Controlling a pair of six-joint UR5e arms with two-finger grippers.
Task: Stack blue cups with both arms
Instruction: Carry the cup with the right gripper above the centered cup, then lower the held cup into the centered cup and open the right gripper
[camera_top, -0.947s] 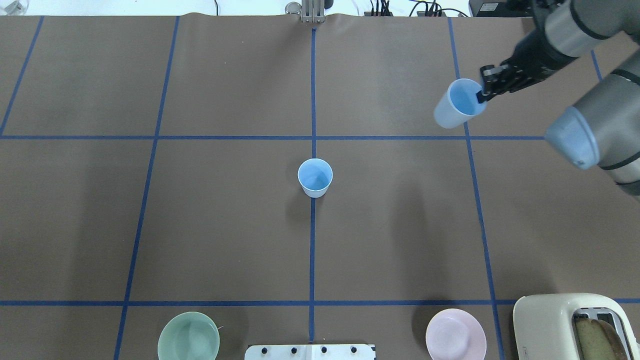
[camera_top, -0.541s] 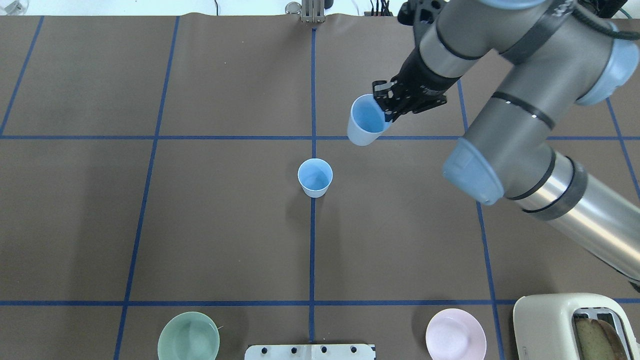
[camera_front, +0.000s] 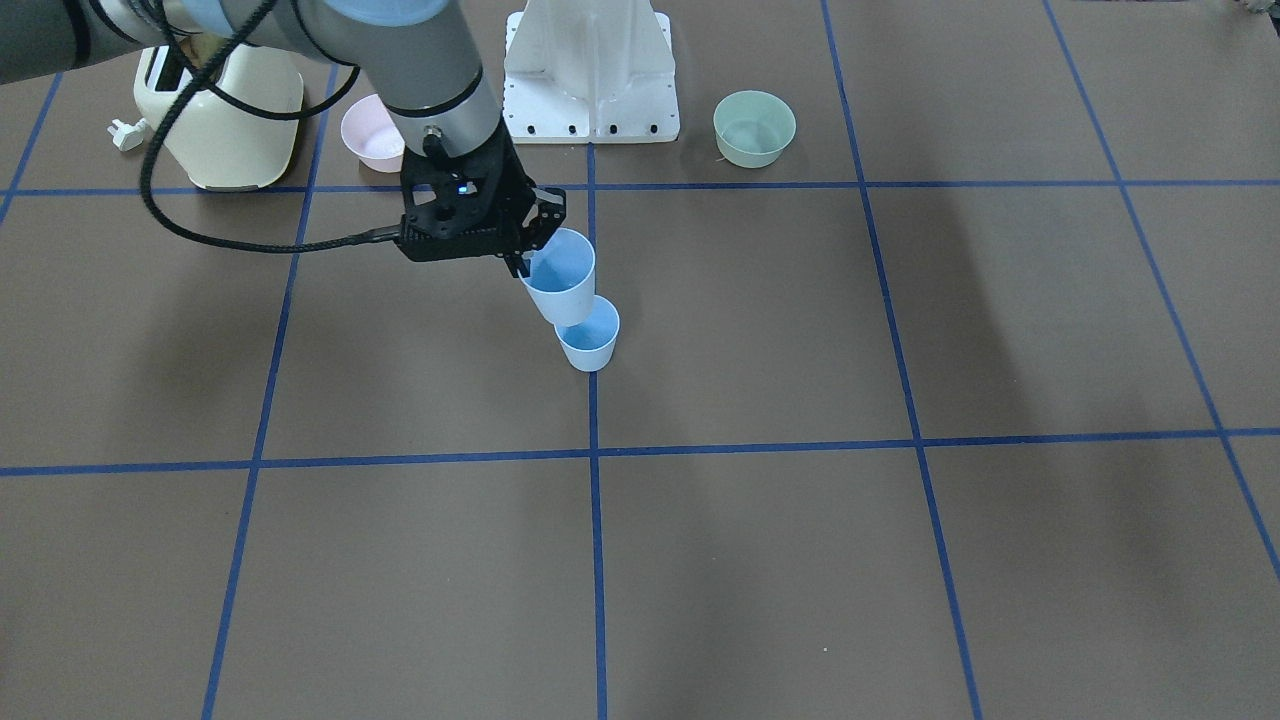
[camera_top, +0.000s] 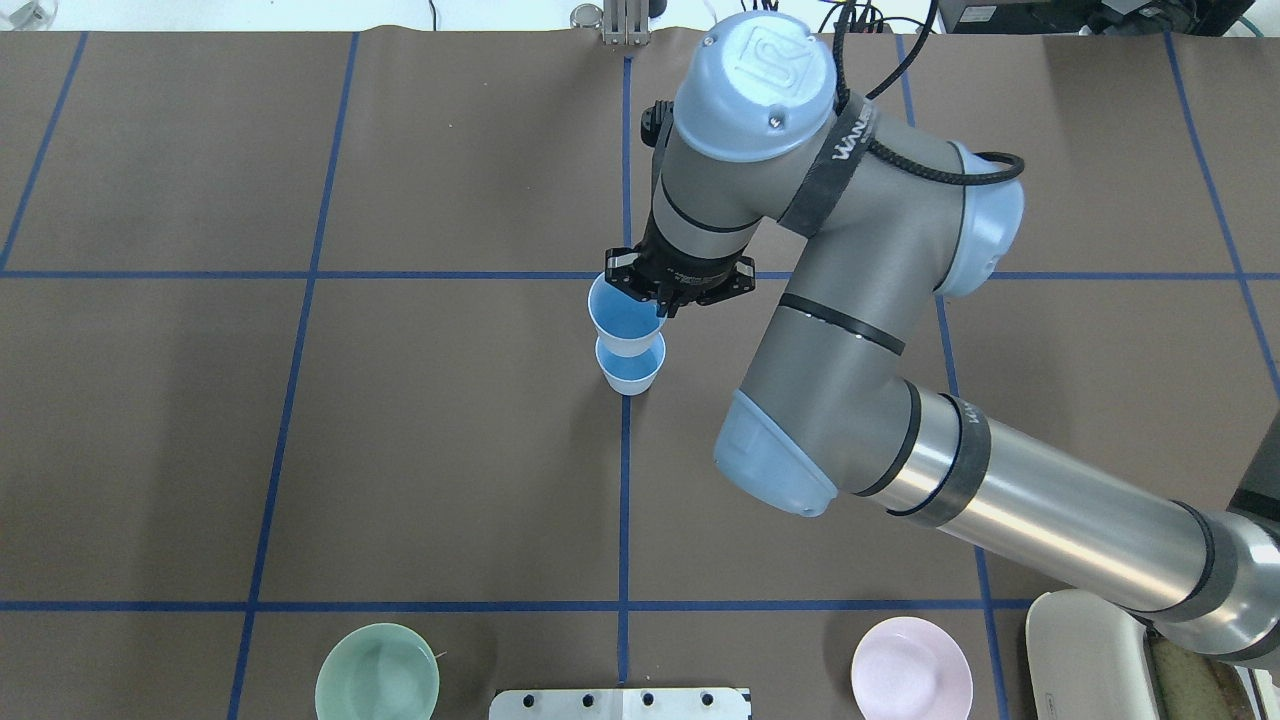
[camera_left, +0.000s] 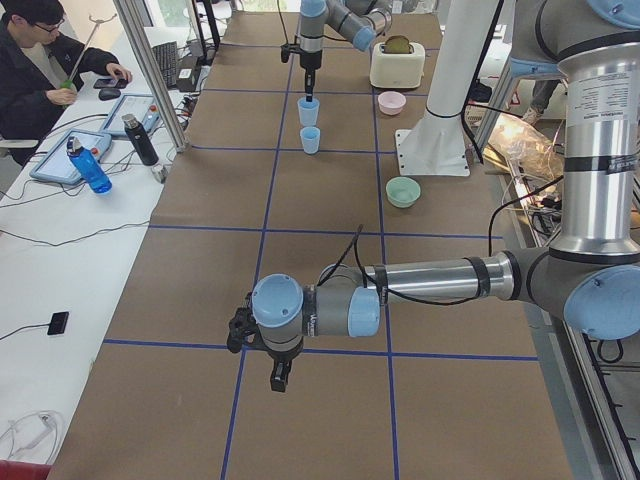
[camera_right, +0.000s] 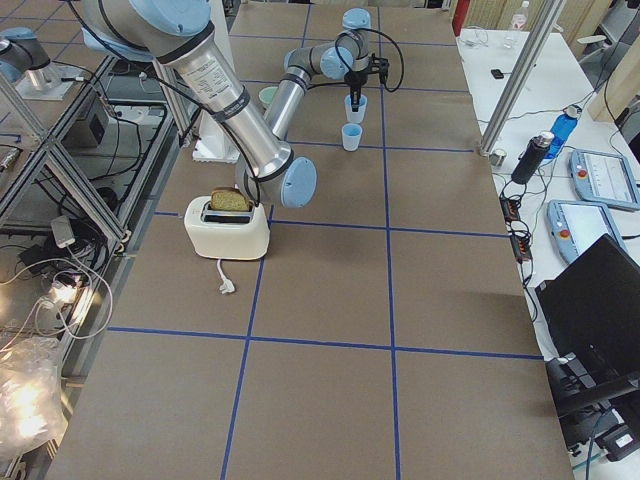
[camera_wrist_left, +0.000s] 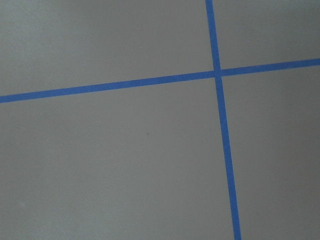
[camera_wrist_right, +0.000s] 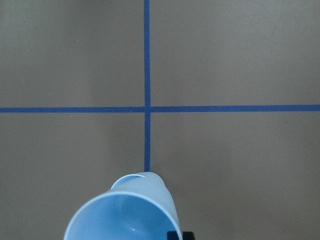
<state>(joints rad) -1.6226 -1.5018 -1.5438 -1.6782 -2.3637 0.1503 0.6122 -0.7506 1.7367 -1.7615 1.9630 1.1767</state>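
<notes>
One blue cup (camera_top: 630, 372) stands upright on the tape line near the table's middle (camera_front: 590, 345). My right gripper (camera_top: 658, 306) is shut on the rim of the second blue cup (camera_top: 624, 320) and holds it, slightly tilted, just above and behind the standing one (camera_front: 560, 280). In the right wrist view the held cup (camera_wrist_right: 125, 215) fills the bottom edge. My left gripper (camera_left: 280, 378) shows only in the exterior left view, far from the cups; I cannot tell whether it is open or shut. The left wrist view shows only table and tape.
A mint-green bowl (camera_top: 377, 672) and a pink bowl (camera_top: 911, 668) sit near the robot's base (camera_top: 620, 703). A cream toaster (camera_front: 220, 110) with bread stands beside the pink bowl. The right arm's elbow (camera_top: 775, 460) hangs over the table's right half.
My right arm has swept left from the table's far right, carrying its blue cup to just above the standing cup. The standing cup has not moved.
</notes>
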